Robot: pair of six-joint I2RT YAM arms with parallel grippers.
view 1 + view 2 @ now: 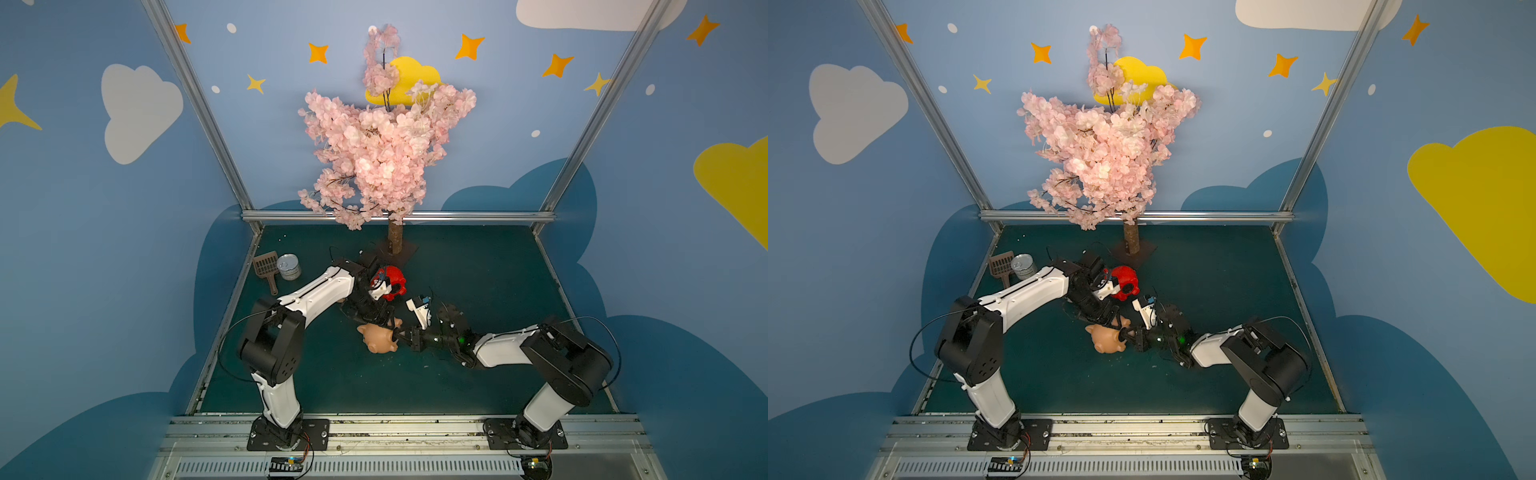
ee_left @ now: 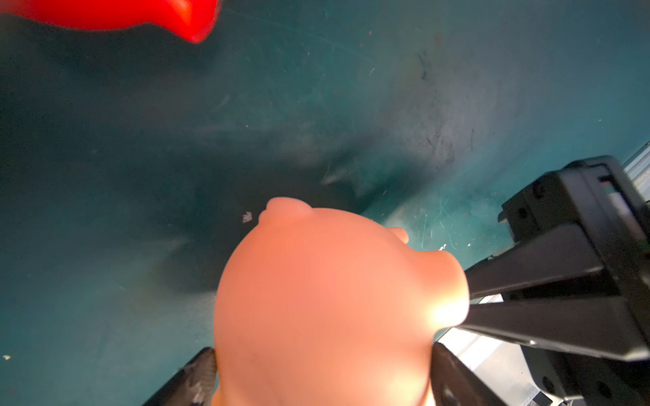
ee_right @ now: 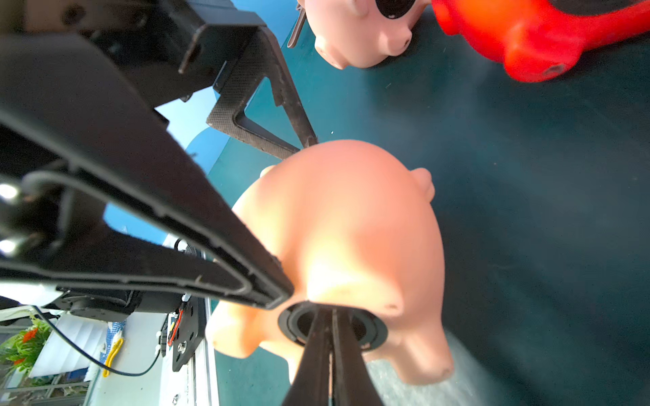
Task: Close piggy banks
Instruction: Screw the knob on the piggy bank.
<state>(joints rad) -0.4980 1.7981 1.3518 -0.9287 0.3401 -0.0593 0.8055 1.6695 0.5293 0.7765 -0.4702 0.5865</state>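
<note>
1. Scoop (image 1: 266, 268), can (image 1: 289, 267): back left, near the bench (image 1: 478, 270) edge.
2. Left hand (image 2: 323, 383): grasping peach pig (image 1: 376, 338), mid-bench, well off every edge.
3. Red pig (image 1: 392, 282), second peach pig (image 3: 355, 38): just behind.
4. Right hand (image 1: 402, 335): clenched, tips at the held pig's black belly ring (image 3: 290, 321).
5. Right side: open bench up to the rail (image 1: 557, 286).

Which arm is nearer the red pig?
Left. Its wrist sits right beside the red pig, left gripper gripping the peach pig. Right gripper pokes that pig's belly hole, farther away.
</note>
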